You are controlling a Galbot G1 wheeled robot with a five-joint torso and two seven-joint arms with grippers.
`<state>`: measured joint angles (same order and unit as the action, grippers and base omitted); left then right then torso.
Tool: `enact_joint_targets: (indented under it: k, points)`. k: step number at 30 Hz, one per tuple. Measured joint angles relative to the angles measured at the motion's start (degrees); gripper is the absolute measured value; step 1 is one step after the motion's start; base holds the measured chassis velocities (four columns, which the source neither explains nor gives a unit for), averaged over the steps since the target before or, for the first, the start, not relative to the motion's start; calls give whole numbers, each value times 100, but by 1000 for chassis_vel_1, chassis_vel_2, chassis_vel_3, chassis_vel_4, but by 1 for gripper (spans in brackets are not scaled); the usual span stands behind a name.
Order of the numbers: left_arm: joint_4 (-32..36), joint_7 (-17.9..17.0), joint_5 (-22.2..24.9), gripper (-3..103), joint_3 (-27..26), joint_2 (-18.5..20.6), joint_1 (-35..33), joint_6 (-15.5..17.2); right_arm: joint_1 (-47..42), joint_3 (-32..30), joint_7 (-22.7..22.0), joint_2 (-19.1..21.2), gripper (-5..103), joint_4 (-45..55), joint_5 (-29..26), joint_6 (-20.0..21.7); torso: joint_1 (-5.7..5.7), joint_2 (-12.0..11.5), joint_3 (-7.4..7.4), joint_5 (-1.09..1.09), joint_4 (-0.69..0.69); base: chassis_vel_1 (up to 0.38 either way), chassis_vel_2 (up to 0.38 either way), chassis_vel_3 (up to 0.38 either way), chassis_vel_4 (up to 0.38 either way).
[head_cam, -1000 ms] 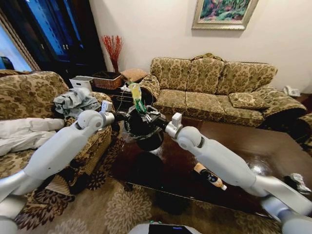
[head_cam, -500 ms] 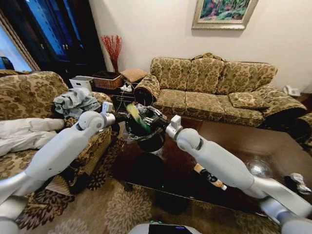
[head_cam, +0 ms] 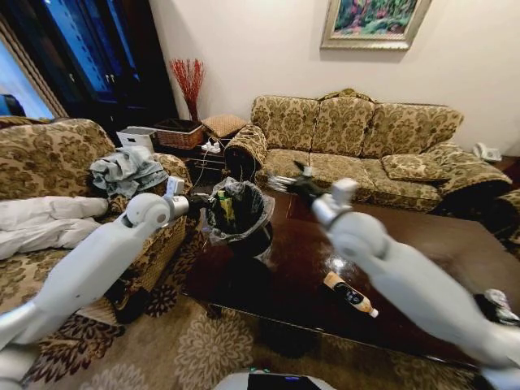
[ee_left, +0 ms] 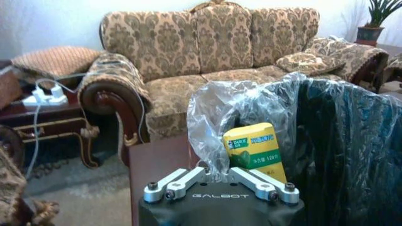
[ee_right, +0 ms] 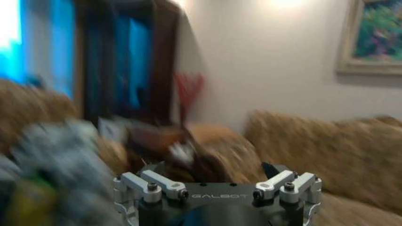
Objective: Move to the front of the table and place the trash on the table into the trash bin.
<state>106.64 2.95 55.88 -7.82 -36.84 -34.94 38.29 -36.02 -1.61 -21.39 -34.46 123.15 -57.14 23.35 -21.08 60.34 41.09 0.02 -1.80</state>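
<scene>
Wrapper (head_cam: 225,205) now inside trash bin (head_cam: 240,213), right claw (head_cam: 286,182) emptied, spread, withdrawn, left claw (head_cam: 195,200) pinching bin's bag.

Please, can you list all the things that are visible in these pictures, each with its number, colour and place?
table: one, dark brown, in front of the robot.
trash bin: one, black with clear bag, at the table's left end.
packet: one, yellow and green, inside the bin.
bottle: one, orange-labelled, lying on the table.
sofa: one, gold patterned, behind the table.
armchair: one, gold patterned, left of the bin.
painting: one, framed, on the wall.
power strip: one, white, on the side table.
left hand: shut on the bin's plastic bag.
right hand: raised just right of the bin.
</scene>
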Motion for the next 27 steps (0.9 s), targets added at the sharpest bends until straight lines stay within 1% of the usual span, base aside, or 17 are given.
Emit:
enact_joint_targets:
  k: [2, 3, 5, 6, 7, 8, 9, 11, 12, 13, 14, 16, 17, 19, 20, 22, 27]
  points:
    - [180, -20, -77, 2, -312, -21, -301, -37, -657, -388, -34, 254, 100, -162, 10, 101, -1, 0, 0, 0, -5, 0, 0, 0, 0]
    - [180, -20, -77, 2, -312, -21, -301, -37, -657, -388, -34, 254, 100, -162, 10, 101, -1, 0, 0, 0, -5, 0, 0, 0, 0]
    - [386, -47, -96, 2, -600, -127, -584, -52, -1746, -1048, -311, 159, 100, -128, -31, 335, -1, -1, 1, 1, -7, 0, 0, 0, 0]
    - [386, -47, -96, 2, -600, -127, -584, -52, -1746, -1048, -311, 159, 100, -128, -31, 335, -1, -1, 1, 1, -7, 0, 0, 0, 0]
    - [467, -38, -102, 2, -730, -144, -731, -71, -2299, -1499, -225, 134, 100, -111, -30, 481, -2, -1, 1, 2, -7, 0, 0, 0, 0]
    - [524, -32, -121, 2, -870, -145, -884, -92, -2845, -2023, 98, 165, 100, -115, -12, 584, -1, 0, 1, -1, -7, 0, 0, 0, 0]
    - [524, -32, -121, 2, -870, -145, -884, -92, -2845, -2023, 98, 165, 100, -115, -12, 584, -1, 0, 1, -1, -7, 0, 0, 0, 0]
    - [633, 13, -146, 2, -1171, -115, -1210, -110, -3933, -2968, 1283, 304, 100, -281, -17, 765, 1, 0, 0, 0, -4, 0, 0, 0, 0]
    - [633, 13, -146, 2, -1171, -115, -1210, -110, -3933, -2968, 1283, 304, 100, -281, -17, 765, 1, 0, 0, 0, -4, 0, 0, 0, 0]
    - [662, 75, -171, 2, -1298, -90, -1349, -136, -4399, -3389, 1992, 400, 100, -464, -20, 820, 1, 0, 0, -1, -3, 0, 0, 0, 0]
    - [667, 121, -199, 2, -1359, -79, -1416, -160, -4622, -3562, 2439, 435, 100, -622, 10, 794, 2, 1, -1, -3, -5, 0, 0, 0, 0]
    - [665, 181, -232, 2, -1410, -72, -1461, -189, -4802, -3591, 3176, 438, 100, -1006, 289, 513, 1, 0, 0, -1, -4, 0, 0, 0, 0]
    - [665, 181, -232, 2, -1410, -72, -1461, -189, -4802, -3591, 3176, 438, 100, -1006, 289, 513, 1, 0, 0, -1, -4, 0, 0, 0, 0]
    - [656, 196, -239, 2, -1414, -68, -1462, -206, -4700, -3394, 4095, 427, 100, -1531, 1086, 303, -1, 0, 1, -1, -6, 0, 0, 0, 0]
    - [656, 196, -239, 2, -1414, -68, -1462, -206, -4700, -3394, 4095, 427, 100, -1531, 1086, 303, -1, 0, 1, -1, -6, 0, 0, 0, 0]
    - [658, 214, -239, 2, -1414, -63, -1457, -208, -4527, -3150, 4687, 401, 100, -1934, 1725, 162, -2, 0, 2, 1, -6, 0, 0, 0, 0]
    - [642, 236, -243, 2, -1368, -76, -1443, -225, -4014, -2431, 4746, 506, 100, -2362, 2240, -454, -1, 0, 2, 0, -5, 0, 0, 0, 0]
